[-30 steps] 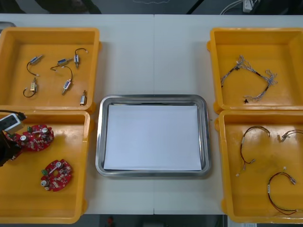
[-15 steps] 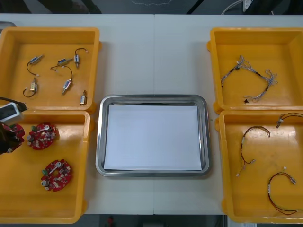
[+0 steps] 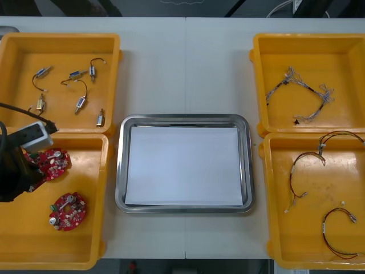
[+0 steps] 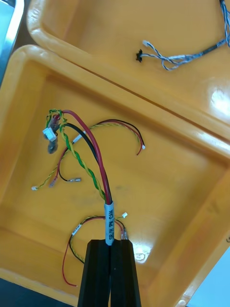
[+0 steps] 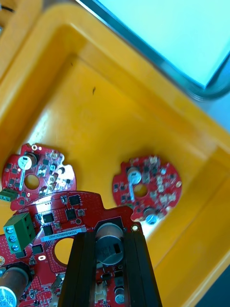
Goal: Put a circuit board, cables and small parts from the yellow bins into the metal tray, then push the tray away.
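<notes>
- Currently the left gripper (image 5: pixel 111 261) is closed on a round red circuit board (image 5: pixel 72 211). Its fingers clamp a grey part on the board, over the near-left yellow bin (image 5: pixel 110 120).
- Two other boards (image 5: pixel 146 187) lie on the floor of this bin.
- The right gripper (image 4: pixel 111 245) is closed tightly on a red and yellow cable (image 4: pixel 109 218), over the near-right yellow bin (image 4: pixel 158 192).
- More cables (image 4: pixel 117 125) lie in that bin.
- The metal tray (image 3: pixel 121 171), white inside, stands on the tabletop (image 3: pixel 185 68) between the bins.

Black left fingers (image 5: pixel 82 273) flank a red circuit board (image 5: pixel 62 216) carrying a green terminal block (image 5: pixel 19 232). Black right fingers (image 4: pixel 98 273) flank a cable (image 4: pixel 109 218) of red, black and twisted yellow-green strands, white-labelled.
</notes>
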Tool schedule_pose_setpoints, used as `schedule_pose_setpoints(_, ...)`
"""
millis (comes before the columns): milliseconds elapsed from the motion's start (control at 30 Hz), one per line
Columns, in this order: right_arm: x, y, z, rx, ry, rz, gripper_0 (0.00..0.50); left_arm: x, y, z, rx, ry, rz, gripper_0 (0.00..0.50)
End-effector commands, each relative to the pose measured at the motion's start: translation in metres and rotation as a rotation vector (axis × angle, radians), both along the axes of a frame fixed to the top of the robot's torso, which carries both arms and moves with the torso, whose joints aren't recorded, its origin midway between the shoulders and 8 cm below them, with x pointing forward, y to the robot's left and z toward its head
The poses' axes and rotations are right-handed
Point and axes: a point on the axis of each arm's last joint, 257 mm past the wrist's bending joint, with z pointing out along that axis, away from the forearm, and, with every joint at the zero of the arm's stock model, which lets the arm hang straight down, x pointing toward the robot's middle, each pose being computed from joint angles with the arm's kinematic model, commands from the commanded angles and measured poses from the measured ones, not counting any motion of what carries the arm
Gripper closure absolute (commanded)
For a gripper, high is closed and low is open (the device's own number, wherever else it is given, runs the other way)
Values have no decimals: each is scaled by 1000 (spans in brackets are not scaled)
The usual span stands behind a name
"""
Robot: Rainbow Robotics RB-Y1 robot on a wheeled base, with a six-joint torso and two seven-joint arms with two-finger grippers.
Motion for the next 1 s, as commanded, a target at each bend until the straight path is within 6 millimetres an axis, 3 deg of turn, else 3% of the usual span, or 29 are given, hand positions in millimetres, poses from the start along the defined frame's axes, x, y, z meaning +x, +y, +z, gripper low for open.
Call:
schedule_pose_setpoints(33,10,18,15,-96,-32,121,500,11,-45,22,-24,-54,-49,500)
schedule_pose_setpoints(400,24,34,17,-143,-50,171,500,16,-119,21,-80,-61,-80,500)
schedule_pose_setpoints(633,27,30,19,-158,-52,169,500,13,-165,16,-120,-61,-55,500)
schedule_pose_setpoints(1000,28,24,16,-156,-35,155,500,20,-214,0,-149,-70,20,500)
